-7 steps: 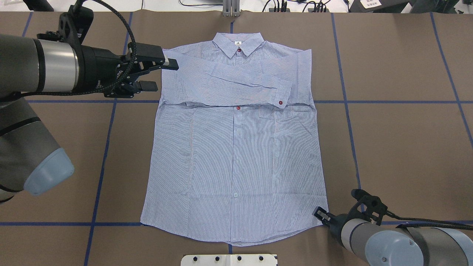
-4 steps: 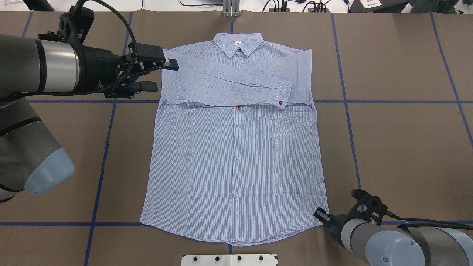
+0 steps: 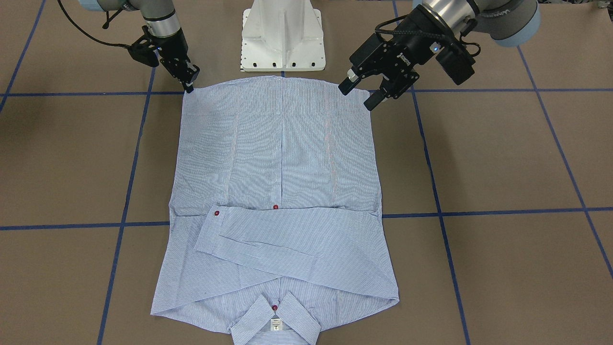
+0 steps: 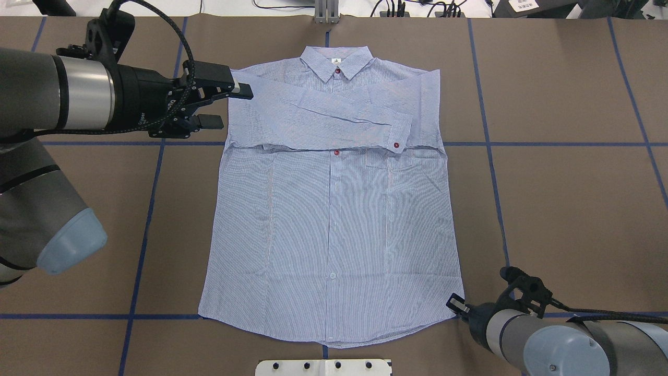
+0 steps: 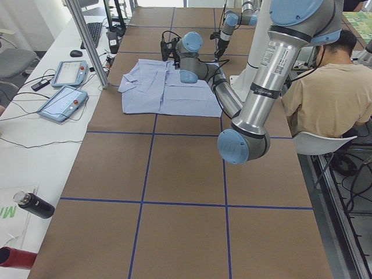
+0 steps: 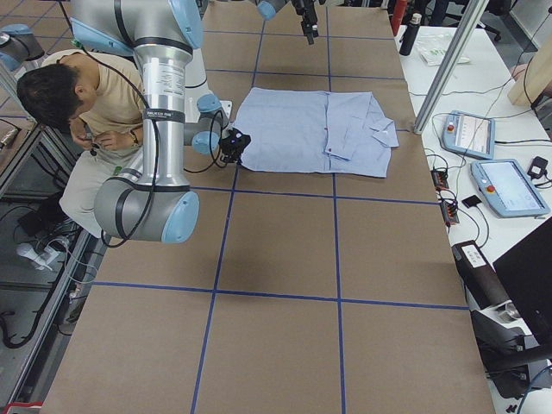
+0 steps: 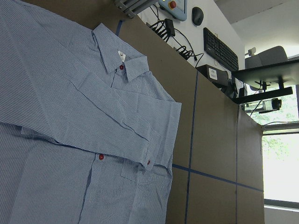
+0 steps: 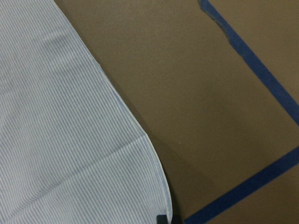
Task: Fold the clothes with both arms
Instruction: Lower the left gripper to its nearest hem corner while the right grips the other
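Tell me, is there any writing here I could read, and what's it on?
"Gripper": sideways on the black body of the left gripper; other print there is blurred.
The neck label on the shirt: too small to read.
Lettering on the left arm: too small to read.
The paper sheets beyond the table: blurred.

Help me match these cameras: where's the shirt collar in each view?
Front-facing: collar, bottom centre.
Overhead: collar, top centre.
Exterior left: collar, upper left.
Exterior right: collar, upper right.
Left wrist: collar, upper left.
Right wrist: not in view; only the hem.
Shared landmark: red cuff button, also overhead and left wrist.
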Robot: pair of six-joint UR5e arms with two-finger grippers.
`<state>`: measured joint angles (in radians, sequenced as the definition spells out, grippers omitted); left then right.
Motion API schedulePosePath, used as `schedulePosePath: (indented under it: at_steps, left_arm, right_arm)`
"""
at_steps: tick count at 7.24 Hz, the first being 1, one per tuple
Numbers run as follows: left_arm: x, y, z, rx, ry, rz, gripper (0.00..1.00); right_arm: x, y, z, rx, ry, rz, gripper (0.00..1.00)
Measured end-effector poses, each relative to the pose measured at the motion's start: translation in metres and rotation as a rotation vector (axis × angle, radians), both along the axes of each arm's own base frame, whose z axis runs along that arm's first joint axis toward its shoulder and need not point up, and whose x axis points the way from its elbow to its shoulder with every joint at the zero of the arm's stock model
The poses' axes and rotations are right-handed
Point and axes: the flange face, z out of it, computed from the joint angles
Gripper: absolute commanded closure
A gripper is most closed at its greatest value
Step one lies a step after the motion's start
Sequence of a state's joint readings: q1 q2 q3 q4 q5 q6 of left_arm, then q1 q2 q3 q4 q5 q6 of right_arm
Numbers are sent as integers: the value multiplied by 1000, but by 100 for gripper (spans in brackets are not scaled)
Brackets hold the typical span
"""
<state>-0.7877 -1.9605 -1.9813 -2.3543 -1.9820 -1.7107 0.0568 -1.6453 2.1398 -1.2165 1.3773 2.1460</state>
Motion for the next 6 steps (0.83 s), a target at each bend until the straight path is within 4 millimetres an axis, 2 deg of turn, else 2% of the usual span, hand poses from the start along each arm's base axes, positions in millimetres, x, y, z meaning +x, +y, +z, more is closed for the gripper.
schedulePosePath:
  at_steps: [1,2,3,4,5,6]
  left_arm:
    - [-2,1,3,-13,-12,-2,1]
    - [3,4,7,-50,-49,9,1]
    - [16,20,11,-109,-114,36,1]
    - [29,52,18,-161,-191,56,1]
    - [39,90,34,-190,-268,62,1]
    - [48,117,52,-203,-328,70,3]
  right_arm:
    - [1,0,-3,-1,-6,-1,100]
    - [4,0,-6,-5,-13,-6,100]
    - [9,2,-9,-14,-20,-17,100]
    - [16,4,-14,-27,-29,-32,100]
    - [23,5,-20,-39,-43,-46,100]
    - [28,5,-26,-52,-55,-56,100]
